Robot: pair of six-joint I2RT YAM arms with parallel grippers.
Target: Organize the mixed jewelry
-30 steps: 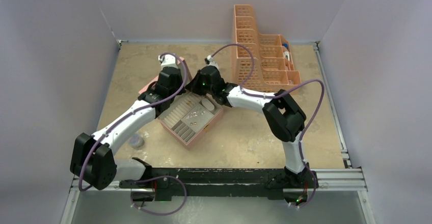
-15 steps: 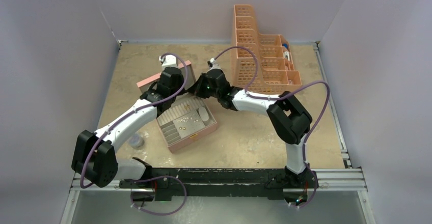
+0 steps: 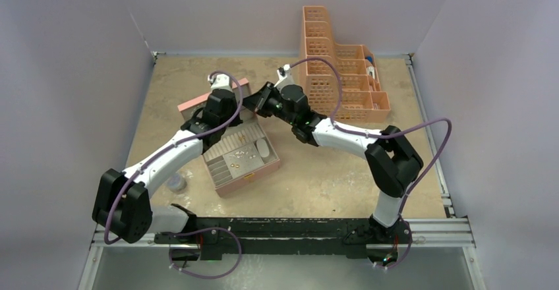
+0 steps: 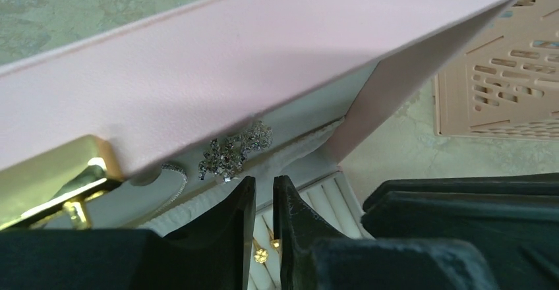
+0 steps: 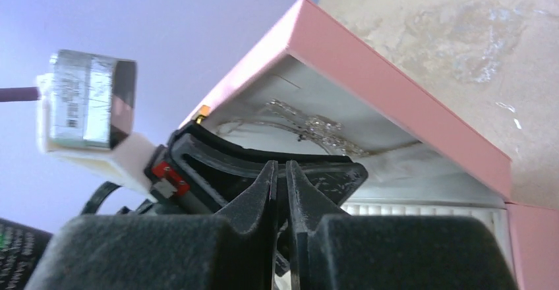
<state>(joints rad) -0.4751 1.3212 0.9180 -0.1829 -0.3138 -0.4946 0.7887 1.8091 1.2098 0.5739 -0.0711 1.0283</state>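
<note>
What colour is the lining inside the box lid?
Off-white lining inside the pink lid; it shows best in the right wrist view.

I work in a robot lab test cell: plain lavender panels box in a mottled beige counter on three sides, with my left arm and right arm bolted to a metal rail along the frame's bottom edge.
</note>
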